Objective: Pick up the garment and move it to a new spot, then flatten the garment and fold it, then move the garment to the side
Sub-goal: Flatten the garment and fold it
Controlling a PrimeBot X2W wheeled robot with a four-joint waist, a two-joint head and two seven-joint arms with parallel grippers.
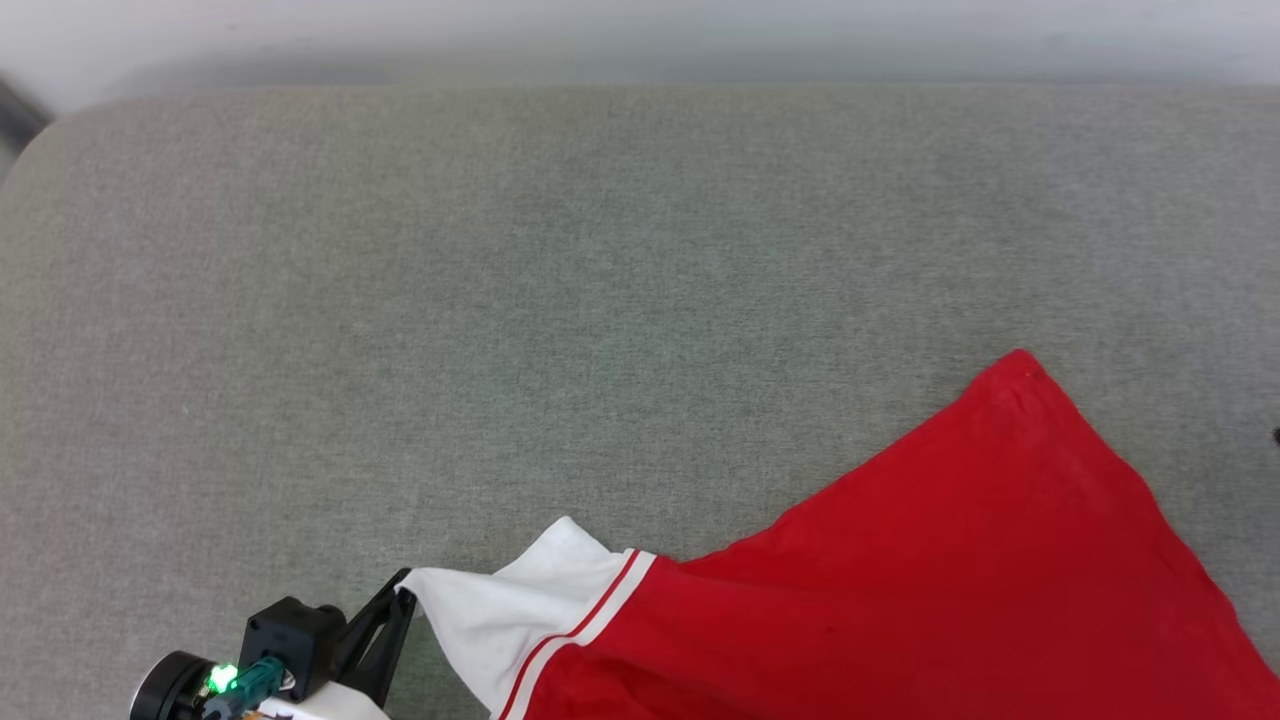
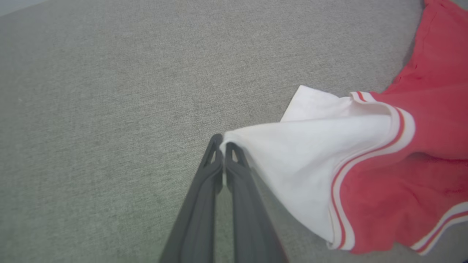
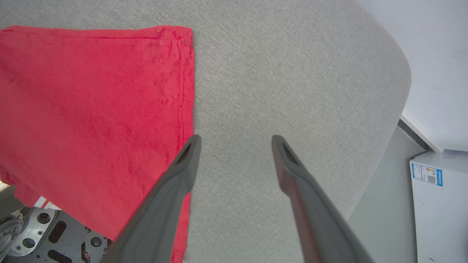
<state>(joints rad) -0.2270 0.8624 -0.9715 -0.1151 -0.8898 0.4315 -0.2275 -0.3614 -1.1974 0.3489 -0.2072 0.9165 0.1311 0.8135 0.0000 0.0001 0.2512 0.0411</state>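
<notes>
left claw (image 2: 223, 143) pinching garment (image 2: 365, 146), right claw (image 3: 237, 140) spread

Blue QR label (image 3: 427, 174) on white box (image 3: 438, 212), unreadable

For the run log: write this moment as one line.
left end effector: shut on garment sleeve corner | right end effector: open, beside red hem | garment: on grey cushion
</notes>
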